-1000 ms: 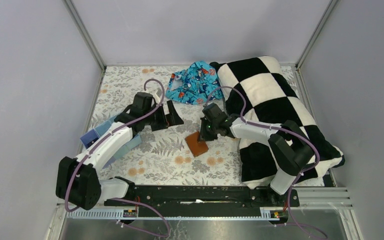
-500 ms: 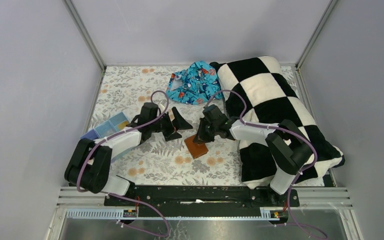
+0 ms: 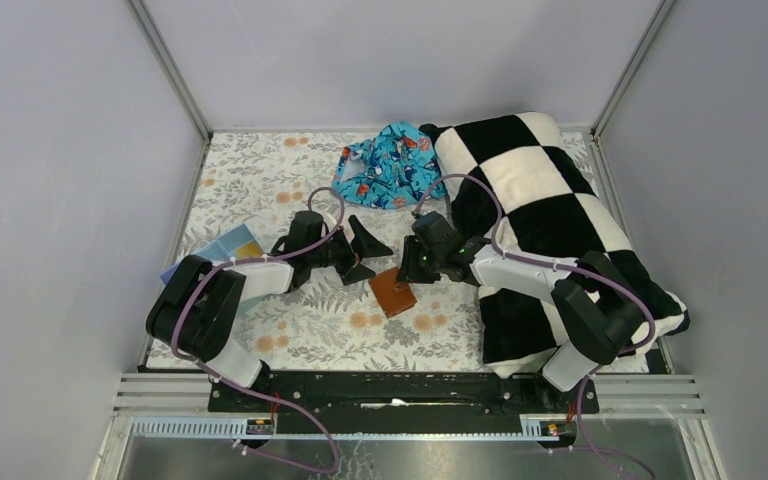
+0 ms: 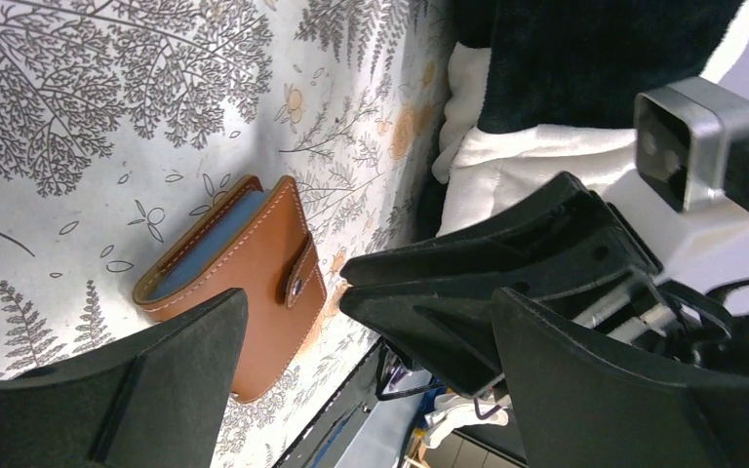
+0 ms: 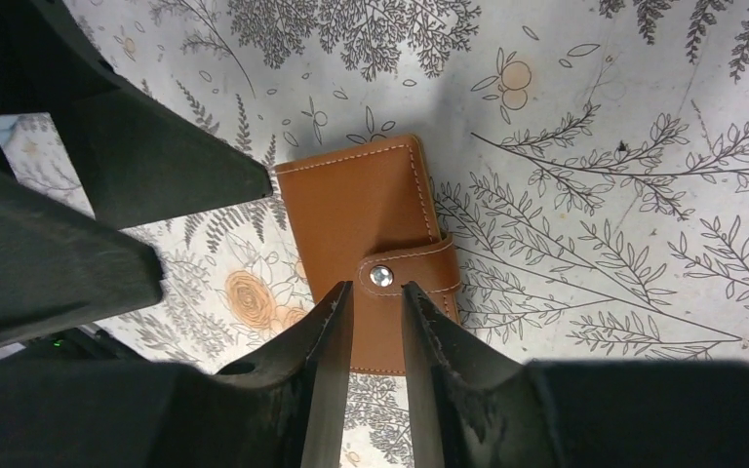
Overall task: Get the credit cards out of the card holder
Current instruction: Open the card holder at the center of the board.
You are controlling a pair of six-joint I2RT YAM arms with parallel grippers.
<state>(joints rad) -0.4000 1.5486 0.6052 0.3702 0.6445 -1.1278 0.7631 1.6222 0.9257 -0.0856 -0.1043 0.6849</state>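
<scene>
The card holder (image 3: pixel 393 292) is lying shut on the table (image 3: pixel 260 180), near the middle and between the two tools. Its strap (image 5: pixel 412 265) is snapped over the front cover. The credit cards are not showing as cards in any view. The left wrist view is only catching a pale blue strip (image 4: pixel 198 251) between the brown covers, and I cannot tell whether that is card edges or lining, so no count of cards is possible.

The right tool (image 5: pixel 375 294) is pointing down at the strap with its fingers (image 5: pixel 334 331) standing a narrow gap apart. The metal snap (image 5: pixel 381 276) is showing just past the tips. Whether the tips are touching the leather is hard to make out. From above, this tool (image 3: pixel 407 272) is covering the far corner of the holder.

The left tool (image 3: pixel 360 254) is gaping wide and gripping nothing, just left of the holder. In its own view its two fingers are being cut off by the lower edge. A light-blue box (image 3: pixel 226 247) is sitting at the left, mostly hidden behind the left arm (image 3: pixel 250 280); its contents are too small to read.

Counted: one card holder, two tools, one box, one black-and-white checked blanket (image 3: pixel 550 220) filling the right side, and one crumpled blue patterned cloth (image 3: pixel 390 165) at the back touching it.
</scene>
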